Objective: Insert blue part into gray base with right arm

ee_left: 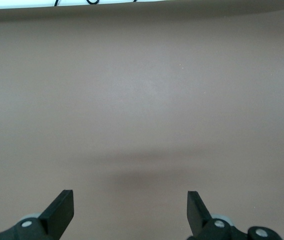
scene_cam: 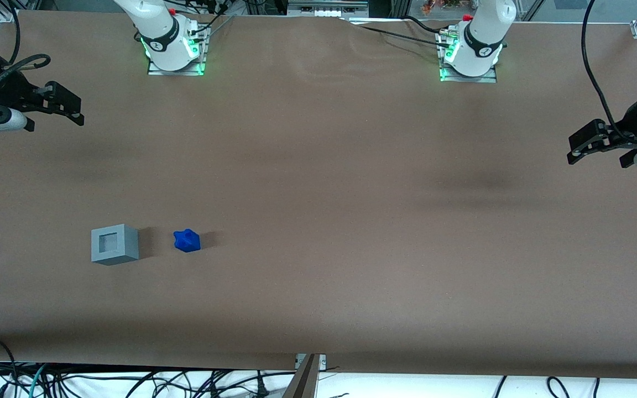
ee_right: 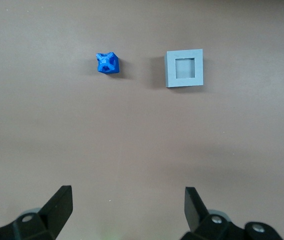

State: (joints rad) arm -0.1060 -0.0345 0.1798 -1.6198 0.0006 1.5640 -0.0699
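Note:
The blue part (scene_cam: 187, 241) lies on the brown table, beside the gray base (scene_cam: 114, 244) and a short gap from it. The base's square recess faces up and holds nothing. Both also show in the right wrist view: the blue part (ee_right: 107, 63) and the gray base (ee_right: 184, 68), well ahead of the fingers. My right arm's gripper (scene_cam: 78, 110) hangs at the working arm's end of the table, above the surface and farther from the front camera than both objects. It is open and empty (ee_right: 127, 197), with only bare table between the jaws.
The two arm bases (scene_cam: 176, 52) (scene_cam: 469, 58) stand at the table's back edge. Loose cables (scene_cam: 130, 381) lie below the table's front edge. The parked arm's gripper (scene_cam: 589, 143) hangs at its end of the table.

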